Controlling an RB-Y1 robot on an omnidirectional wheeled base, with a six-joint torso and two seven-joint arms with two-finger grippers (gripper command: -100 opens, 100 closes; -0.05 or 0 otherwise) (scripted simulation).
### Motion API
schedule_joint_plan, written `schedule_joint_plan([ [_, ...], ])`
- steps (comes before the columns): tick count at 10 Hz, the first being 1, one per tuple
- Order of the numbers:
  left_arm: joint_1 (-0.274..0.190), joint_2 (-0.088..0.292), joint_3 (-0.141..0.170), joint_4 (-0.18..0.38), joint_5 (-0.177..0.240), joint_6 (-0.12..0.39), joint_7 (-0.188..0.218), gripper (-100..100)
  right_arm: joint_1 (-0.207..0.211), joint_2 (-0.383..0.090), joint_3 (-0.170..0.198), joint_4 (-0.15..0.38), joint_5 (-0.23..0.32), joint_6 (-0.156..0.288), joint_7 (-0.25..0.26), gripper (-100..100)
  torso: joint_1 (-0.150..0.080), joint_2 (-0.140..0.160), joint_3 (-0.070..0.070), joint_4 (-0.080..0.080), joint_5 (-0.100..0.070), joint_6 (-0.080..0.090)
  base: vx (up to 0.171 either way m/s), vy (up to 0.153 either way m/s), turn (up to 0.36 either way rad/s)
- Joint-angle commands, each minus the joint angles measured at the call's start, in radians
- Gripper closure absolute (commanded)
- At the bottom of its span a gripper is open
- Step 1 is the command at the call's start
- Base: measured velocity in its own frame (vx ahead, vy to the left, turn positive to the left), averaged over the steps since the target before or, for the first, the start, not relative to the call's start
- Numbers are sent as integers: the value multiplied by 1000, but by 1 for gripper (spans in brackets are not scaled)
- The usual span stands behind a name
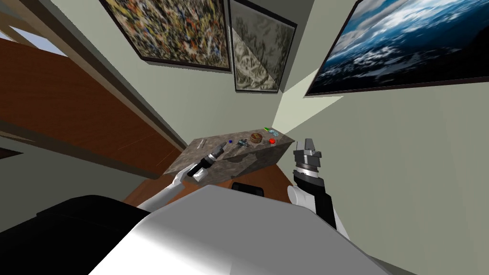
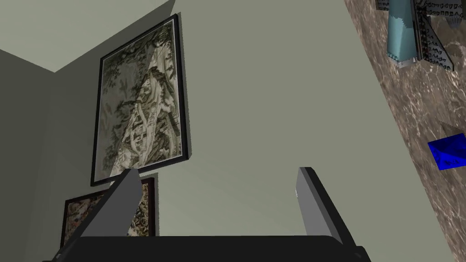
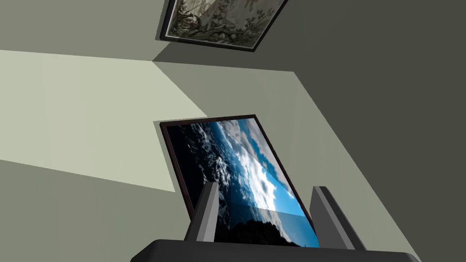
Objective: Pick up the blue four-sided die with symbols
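— At the head view's centre, what are the left gripper's fingers doing?
— They are spread wide with nothing between them, held low over the brown-grey marbled table top.
— And the small blue four-sided die?
— It lies on that top, just beyond the fingertips and slightly right of them, untouched. The wrist view puts it outside one finger, not in the gap.
— Farther out?
— A grey and pale-blue brick-built model, then a brown round bowl and a small red object.
— The right gripper?
— It is right of the table, raised, with its fingers parted and empty.
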Motion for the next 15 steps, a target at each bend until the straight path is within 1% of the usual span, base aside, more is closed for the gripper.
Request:
schedule_joint_plan([
  [1, -16, 50, -20, 47, 12, 15, 16, -100, 0, 0, 0, 0, 0, 0, 0, 0, 0, 0, 0, 0, 0, 0, -5, -31, -190],
  [2, -16, 65, -20, 47, 12, 15, 16, -100, 0, 0, 0, 0, 0, 0, 0, 0, 0, 0, 0, 0, 0, 1, -3, -23, -84],
  [3, -29, 102, -39, 83, 20, 33, 29, -100, 0, 0, 0, 0, 0, 0, 0, 0, 0, 0, 0, 0, 0, 0, 1, -29, -145],
  [4, -29, 114, -39, 83, 20, 33, 29, -100, 0, 0, 0, 0, 0, 0, 0, 0, 0, -1, 0, 0, 0, 0, 1, -21, -91],
  [5, -41, 150, -58, 119, 28, 53, 43, -100, 0, 0, 0, 0, 0, 0, 0, 0, 0, -1, 0, 0, 0, 0, 3, -25, -171],
  [6, -41, 163, -58, 119, 28, 53, 43, -100, 0, 0, 0, 0, 0, 0, 0, 0, 0, -1, -1, 0, 0, 0, 9, -20, -81],
  [7, -54, 200, -78, 154, 34, 73, 57, -100, 0, 0, 0, 0, 0, 0, 0, 0, 0, -1, -1, 0, 0, 0, 17, -30, -183],
  [8, -54, 211, -78, 154, 34, 73, 57, -100, 0, 0, 0, 0, 0, 0, 0, 0, 0, -2, -1, 0, 0, 0, 13, -23, -83],
  [9, -66, 246, -100, 189, 39, 94, 72, -100, 0, 0, 0, 0, 0, 0, 0, 0, 0, -1, -1, 0, 0, 0, 16, -27, -156],
  [10, -66, 257, -100, 189, 39, 94, 72, -100, 0, 0, 0, 0, 0, 0, 0, 0, 0, -2, -1, 0, 0, 0, 14, -17, -79],
  [11, -78, 296, -121, 223, 42, 116, 88, -100, 0, 0, 0, 0, 0, 0, 0, 0, 0, -2, -1, 0, 0, 0, 20, -25, -148],
  [12, -90, 325, -143, 251, 45, 138, 104, -100, 0, 0, 0, 0, 0, 0, 0, 0, 0, -2, -1, 0, 0, 0, 43, -39, -257],
  [13, -90, 345, -143, 257, 45, 138, 104, -100, 0, 0, 0, 0, 0, 0, 0, 0, -1, -3, -2, -1, 0, 0, 40, -24, -90],
  [14, -101, 386, -166, 290, 46, 160, 121, -100, 0, 0, 0, 0, 0, 0, 0, 0, 0, -3, -2, -1, 0, -1, 43, -24, -127],
  [15, -112, 415, -189, 321, 46, 182, 137, -100, 0, 0, 0, 0, 0, 0, 0, 0, 0, -3, -2, -1, 0, 0, 58, -32, -261],
])
